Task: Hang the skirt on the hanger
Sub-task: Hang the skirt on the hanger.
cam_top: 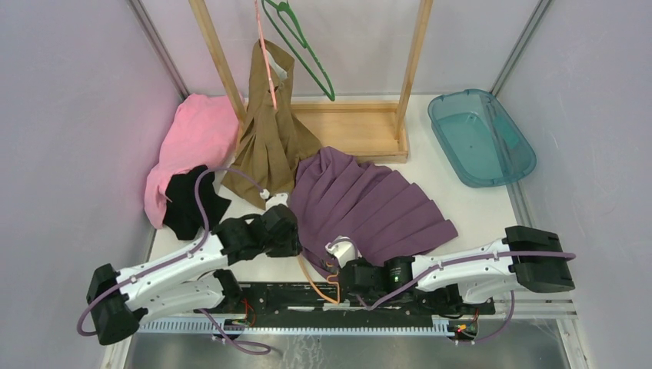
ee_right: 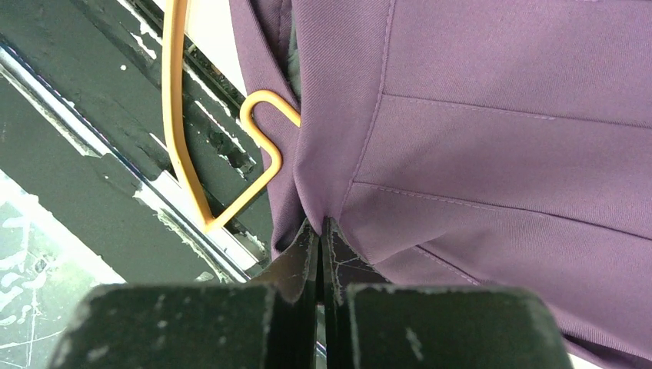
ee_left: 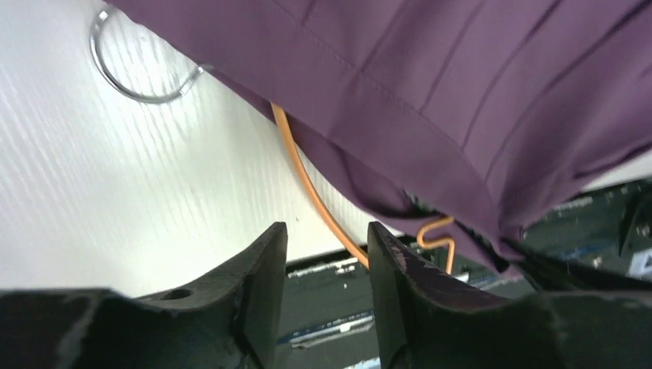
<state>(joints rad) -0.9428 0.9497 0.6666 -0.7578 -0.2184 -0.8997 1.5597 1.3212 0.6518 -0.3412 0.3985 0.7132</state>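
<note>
Found right gripper (ee_right: 321, 231) at 6 o'clock, pinched tight on purple skirt (cam_top: 377, 204) edge. Found left gripper (ee_left: 327, 238) at 7 o'clock, narrowly parted, gripping nothing (orange hanger (ee_left: 307, 184) just beyond fingertips, partly under skirt). Saw skirt fanned across centre; wooden rack (cam_top: 350, 127) at 12 o'clock.

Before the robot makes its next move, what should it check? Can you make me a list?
1. Grip on the skirt: ok, the right gripper is shut on its purple fabric.
2. Other hand ready to grab: ok, the left gripper is open and holds nothing.
3. Reach to the orange hanger: ok, its wire pokes out from under the skirt just beyond the left gripper.
4. The metal hook free: ok, it lies bare on the table.
5. Hanger inside the skirt's waist: cannot tell, fabric hides it.
</note>
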